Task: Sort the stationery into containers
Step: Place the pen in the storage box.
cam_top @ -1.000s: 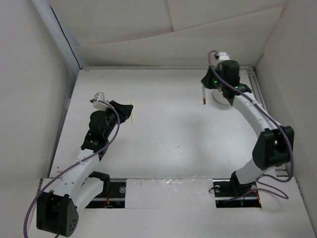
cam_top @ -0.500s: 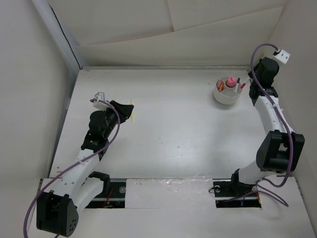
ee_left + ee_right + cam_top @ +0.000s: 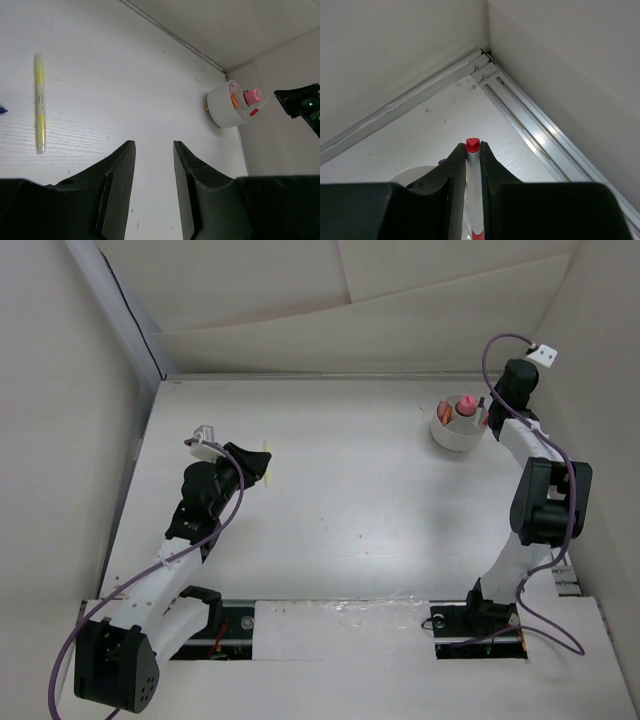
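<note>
A robot lab enclosure: white table [image 3: 350,500] walled by plain panels [image 3: 300,290] (aluminium rails [image 3: 535,125] at edges).

Soft, even, diffuse light with faint shadows; up close the left tool [image 3: 153,150] looms dark.

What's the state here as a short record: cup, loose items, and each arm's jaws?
cup: far right, upright, holds pink-capped tube and orange piece
yellow pen: lying flat on the left, loose
left jaws: open, empty, short of the yellow pen
right jaws: shut on red-tipped pen, just right of the cup
</note>
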Controlling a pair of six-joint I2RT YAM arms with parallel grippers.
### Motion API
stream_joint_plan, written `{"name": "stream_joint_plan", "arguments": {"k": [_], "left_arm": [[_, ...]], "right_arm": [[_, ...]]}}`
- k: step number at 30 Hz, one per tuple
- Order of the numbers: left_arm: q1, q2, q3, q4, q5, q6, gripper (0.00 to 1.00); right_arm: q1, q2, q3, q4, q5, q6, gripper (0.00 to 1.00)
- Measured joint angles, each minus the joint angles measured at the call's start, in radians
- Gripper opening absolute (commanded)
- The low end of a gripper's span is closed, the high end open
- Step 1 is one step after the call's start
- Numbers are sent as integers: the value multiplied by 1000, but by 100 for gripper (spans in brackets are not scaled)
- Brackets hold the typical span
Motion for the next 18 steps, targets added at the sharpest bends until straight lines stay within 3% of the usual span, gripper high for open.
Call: {"name": "stream_joint_plan", "arguments": {"k": [18], "left_arm": [[0,9,0,7,0,11,33]], "right_arm": [[50,111,52,102,42,-78,1]]}}
